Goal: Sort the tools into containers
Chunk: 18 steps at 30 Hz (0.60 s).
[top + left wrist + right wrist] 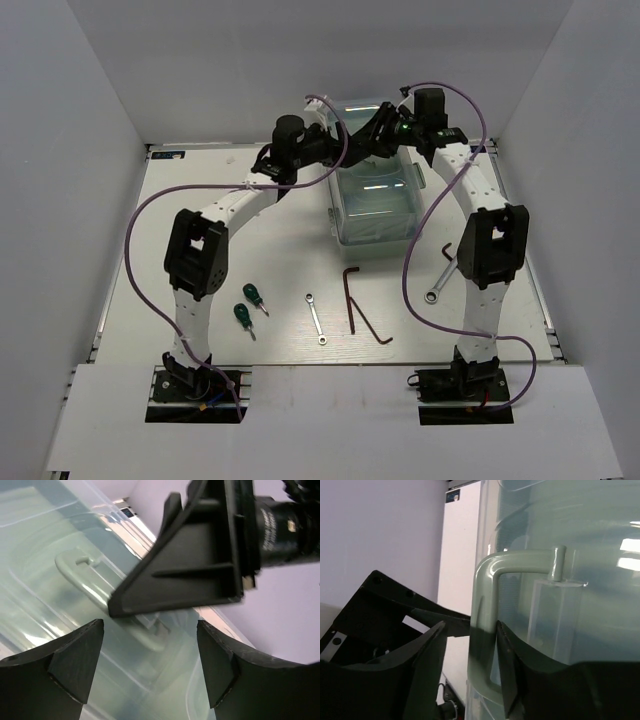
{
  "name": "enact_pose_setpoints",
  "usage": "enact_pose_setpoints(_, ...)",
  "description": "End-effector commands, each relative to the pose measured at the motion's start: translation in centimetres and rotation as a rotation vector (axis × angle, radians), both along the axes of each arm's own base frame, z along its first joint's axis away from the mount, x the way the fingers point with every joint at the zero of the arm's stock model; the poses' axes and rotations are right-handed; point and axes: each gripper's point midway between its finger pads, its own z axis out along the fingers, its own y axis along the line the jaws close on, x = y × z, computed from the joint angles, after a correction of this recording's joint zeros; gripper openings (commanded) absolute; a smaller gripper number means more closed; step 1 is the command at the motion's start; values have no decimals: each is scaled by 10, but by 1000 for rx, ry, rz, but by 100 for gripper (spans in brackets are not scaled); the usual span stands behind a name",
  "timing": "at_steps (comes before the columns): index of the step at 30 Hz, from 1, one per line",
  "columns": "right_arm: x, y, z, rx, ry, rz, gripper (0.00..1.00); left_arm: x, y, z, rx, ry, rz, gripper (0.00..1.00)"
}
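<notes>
The mint-green toolbox point(376, 208) stands at the back middle of the table. My right gripper point(386, 131) is over its translucent lid. In the right wrist view its fingers point(468, 665) straddle the green handle point(485, 605): one finger touches the bar, the other stands off with a gap. My left gripper point(347, 150) is open and empty just above the lid point(150, 665), beside the handle point(95, 585) and the right gripper's finger point(190, 575). Two green-handled screwdrivers point(253, 296) point(243, 318), a small wrench point(316, 318), three hex keys point(350, 293) point(373, 326) and a longer wrench point(442, 276) lie on the table.
White walls close in the table on the left, right and back. Purple cables loop from both arms over the table. The right arm's elbow point(492, 245) hangs over the longer wrench's far end.
</notes>
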Motion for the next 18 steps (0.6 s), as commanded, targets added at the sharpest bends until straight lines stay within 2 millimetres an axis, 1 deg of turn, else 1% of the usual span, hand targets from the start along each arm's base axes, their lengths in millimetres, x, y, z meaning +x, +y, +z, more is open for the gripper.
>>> enact_pose_setpoints(1,-30,16,63,136,-87,122,53,11,-4,-13,61,29,64,84)
enact_pose_setpoints(2,-30,17,63,141,-84,127,60,15,-5,-8,61,26,74,83)
enact_pose_setpoints(3,-30,16,62,135,-95,133,65,14,-13,-16,70,40,62,82)
enact_pose_setpoints(4,-30,14,62,129,-97,129,66,18,-13,-16,65,44,77,81)
enact_pose_setpoints(5,-31,10,66,123,-111,120,66,20,-12,-10,63,39,87,80)
enact_pose_setpoints(6,-27,3,67,91,-147,103,66,17,-19,-19,64,61,78,80)
enact_pose_setpoints(7,-27,-2,66,69,-140,86,66,21,-19,-20,64,58,90,80)
enact_pose_setpoints(8,-24,-10,65,40,-143,55,66,17,-24,-17,59,65,82,78)
enact_pose_setpoints(9,-26,-18,79,3,-219,55,66,19,-24,-25,71,80,92,76)
enact_pose_setpoints(10,-22,-26,80,-32,-242,23,66,21,-22,-25,72,79,106,76)
enact_pose_setpoints(11,-22,-42,76,-109,-203,-43,65,17,-26,-28,81,90,97,74)
enact_pose_setpoints(12,-23,-52,91,-203,-318,-40,65,19,-25,-28,78,96,115,73)
enact_pose_setpoints(13,-8,-78,87,-321,-324,-175,65,21,-24,-28,79,95,125,73)
enact_pose_setpoints(14,-16,-90,90,-380,-320,-209,65,20,-23,-31,86,105,125,73)
enact_pose_setpoints(15,-19,-106,92,-462,-368,-232,65,21,-22,-34,94,112,139,73)
enact_pose_setpoints(17,-17,-137,89,-567,-395,-344,65,24,-18,-37,106,121,166,72)
enact_pose_setpoints(18,-15,-146,90,-602,-425,-355,65,21,-21,-40,116,129,170,72)
